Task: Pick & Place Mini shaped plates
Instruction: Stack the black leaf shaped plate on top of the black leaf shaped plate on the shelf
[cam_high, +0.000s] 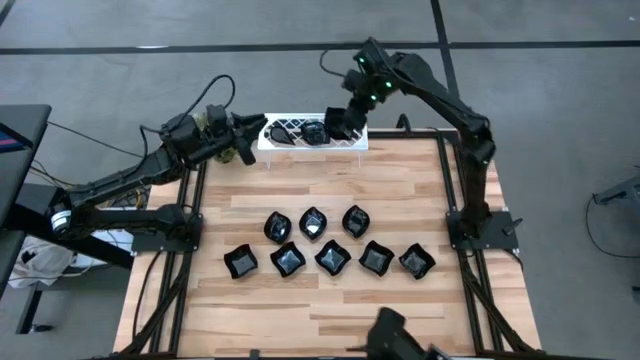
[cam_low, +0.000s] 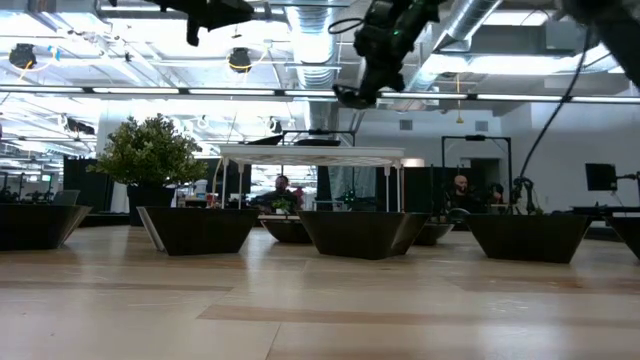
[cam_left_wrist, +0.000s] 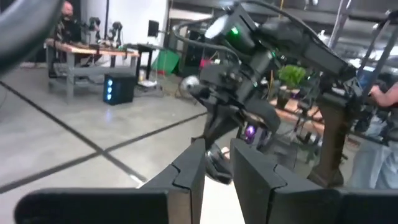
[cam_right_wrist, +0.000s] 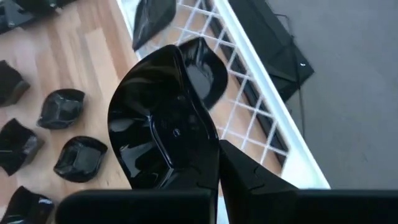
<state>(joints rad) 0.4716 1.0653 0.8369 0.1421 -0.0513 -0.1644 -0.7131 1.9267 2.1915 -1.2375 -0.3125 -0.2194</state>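
Several glossy black mini shaped plates (cam_high: 332, 257) sit in two rows on the wooden table (cam_high: 330, 190). At the far edge a white lattice rack (cam_high: 345, 143) stands on legs, and two more plates (cam_high: 285, 132) lie on it. Over its right part my right gripper (cam_high: 338, 125) is shut on a further black plate (cam_right_wrist: 158, 124). My left gripper (cam_high: 255, 132) hovers level at the rack's left end; its fingers (cam_left_wrist: 186, 174) are a narrow gap apart, with nothing between them. My right gripper pinches the black plate by its rim (cam_right_wrist: 205, 168); one finger (cam_right_wrist: 249, 174) shows beside it and the plate hides the other. The fingers slant down from above. The plate hangs tilted on edge, lifted clear above the rack (cam_right_wrist: 249, 118).
A small green potted plant (cam_low: 150, 150) stands by the rack's left end. The table's near strip, in front of the plate rows, is bare wood (cam_high: 330, 310). People sit in the room beyond the table (cam_low: 280, 190).
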